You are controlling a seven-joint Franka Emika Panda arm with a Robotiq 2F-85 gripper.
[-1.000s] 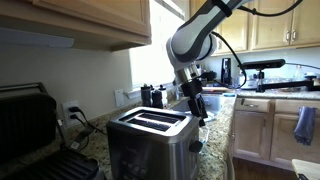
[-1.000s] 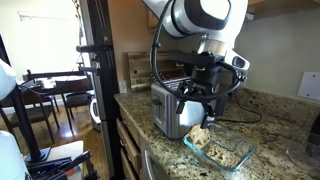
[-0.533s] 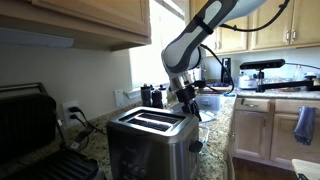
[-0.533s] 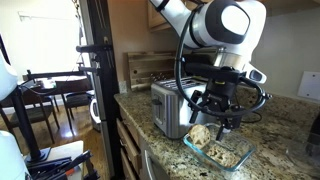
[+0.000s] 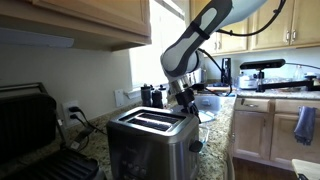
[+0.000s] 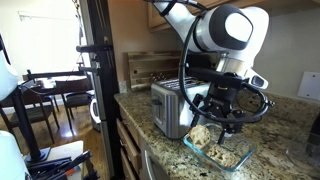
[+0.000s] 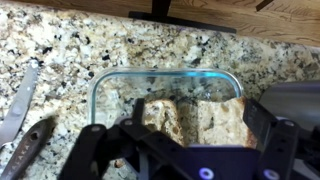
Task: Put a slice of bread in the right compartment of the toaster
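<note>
We find the gripper's fingers released and spread wide, grasping nothing, poised above bread slices in a glass dish on the granite countertop. The toaster stands upright just beside the dish, near the countertop's front edge. Its long axis and slots run across the countertop, and its knob end faces that edge. In the wrist view the gripper body hides the dish's near rim, but we can count two slices. A utensil near the dish is cut off. The black contact grill is only partly in frame.
</note>
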